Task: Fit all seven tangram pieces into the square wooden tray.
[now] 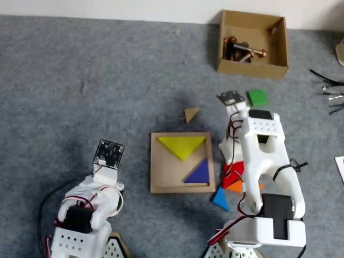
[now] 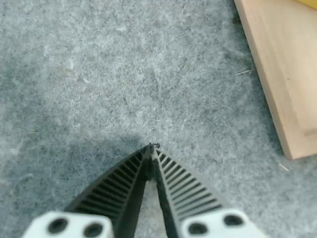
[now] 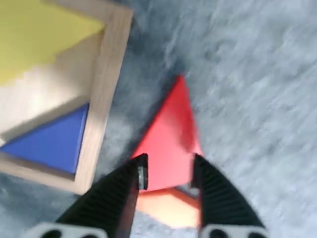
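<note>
A grey, felt-like covering (image 1: 107,80) is lying across the whole bench, and a pale strip (image 1: 107,8) is running along its far edge. An open cardboard box (image 1: 250,70) is sitting near the far right corner, holding a few copper-coloured metal cylinders (image 1: 243,51) that are lying jumbled together. Thin black cables (image 1: 328,80) are trailing in from the right edge, just beside a tan rounded object (image 1: 340,51). Nearer along that edge, a white sheet corner (image 1: 341,164) is poking in.

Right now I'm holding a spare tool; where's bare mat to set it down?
Widest bare mat: left of the wooden tray, past the left gripper. Smaller: between brown triangle and cardboard box. Crowded: right of the tray, around the right gripper: red piece, orange piece, loose blue triangle.
</note>
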You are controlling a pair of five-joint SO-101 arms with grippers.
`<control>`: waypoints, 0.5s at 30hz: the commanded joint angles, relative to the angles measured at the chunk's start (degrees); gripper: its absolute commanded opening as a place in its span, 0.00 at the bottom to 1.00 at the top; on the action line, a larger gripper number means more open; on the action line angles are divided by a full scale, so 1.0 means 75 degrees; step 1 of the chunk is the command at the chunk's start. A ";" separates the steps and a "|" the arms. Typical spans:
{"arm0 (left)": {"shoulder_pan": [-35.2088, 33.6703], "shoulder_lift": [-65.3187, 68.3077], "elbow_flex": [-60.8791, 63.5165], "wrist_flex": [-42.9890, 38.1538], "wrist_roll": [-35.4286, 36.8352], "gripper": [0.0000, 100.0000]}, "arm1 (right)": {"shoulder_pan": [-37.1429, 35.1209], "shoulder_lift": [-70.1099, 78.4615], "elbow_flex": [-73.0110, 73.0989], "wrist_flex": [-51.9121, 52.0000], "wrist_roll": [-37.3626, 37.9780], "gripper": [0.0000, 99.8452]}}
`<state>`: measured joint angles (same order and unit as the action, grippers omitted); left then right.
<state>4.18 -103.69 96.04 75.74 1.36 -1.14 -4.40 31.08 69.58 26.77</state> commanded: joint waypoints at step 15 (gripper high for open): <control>0.0111 -0.0029 0.0147 0.0035 0.0047 0.01 | -0.0674 -0.0182 0.0287 -0.0123 -0.3423 0.28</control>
<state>4.18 -103.69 96.04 75.74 1.36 -2.99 -4.40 32.40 71.25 4.00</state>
